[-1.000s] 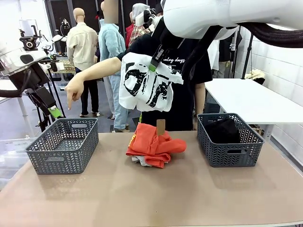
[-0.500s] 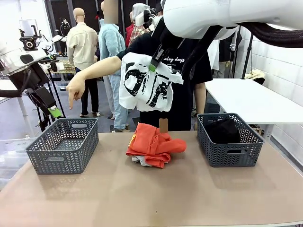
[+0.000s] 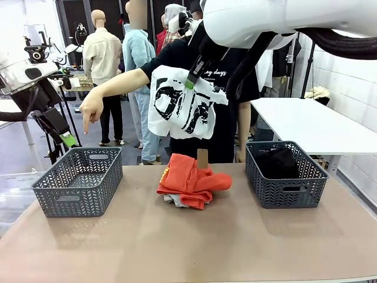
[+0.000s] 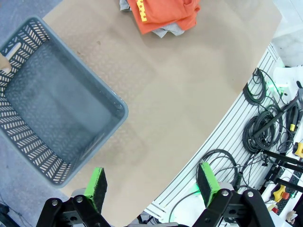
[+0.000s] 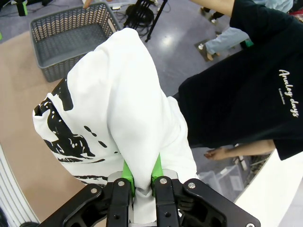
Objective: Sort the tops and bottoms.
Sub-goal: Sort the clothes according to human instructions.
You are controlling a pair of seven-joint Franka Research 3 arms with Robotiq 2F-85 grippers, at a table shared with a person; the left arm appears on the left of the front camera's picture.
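Observation:
My right gripper [image 3: 190,81] is shut on the white T-shirt [image 3: 182,109] with black print and holds it high over the middle of the table. In the right wrist view the white T-shirt [image 5: 118,104] bunches up from the shut right gripper [image 5: 142,174]. An orange top [image 3: 191,177] lies in a heap on the table, and a light grey top [image 3: 171,200] peeks out under it. The black bottoms [image 3: 274,160] lie in the right basket [image 3: 285,191]. At the far left my left gripper [image 3: 66,139] is open; the left wrist view shows this left gripper [image 4: 152,182] with nothing between its pads, above the table edge beside the left basket [image 4: 120,108].
The left basket [image 3: 79,188] holds nothing. Across the table stands a person in a black T-shirt [image 5: 246,94], whose hand [image 3: 89,115] points down over that basket. Cables [image 4: 265,127] lie beyond the table edge. A white table [image 3: 312,121] stands at the right.
The person's pointing arm has risen slightly and the body has shifted a little. A small brown tag under the hanging T-shirt sways. Both grippers keep their places.

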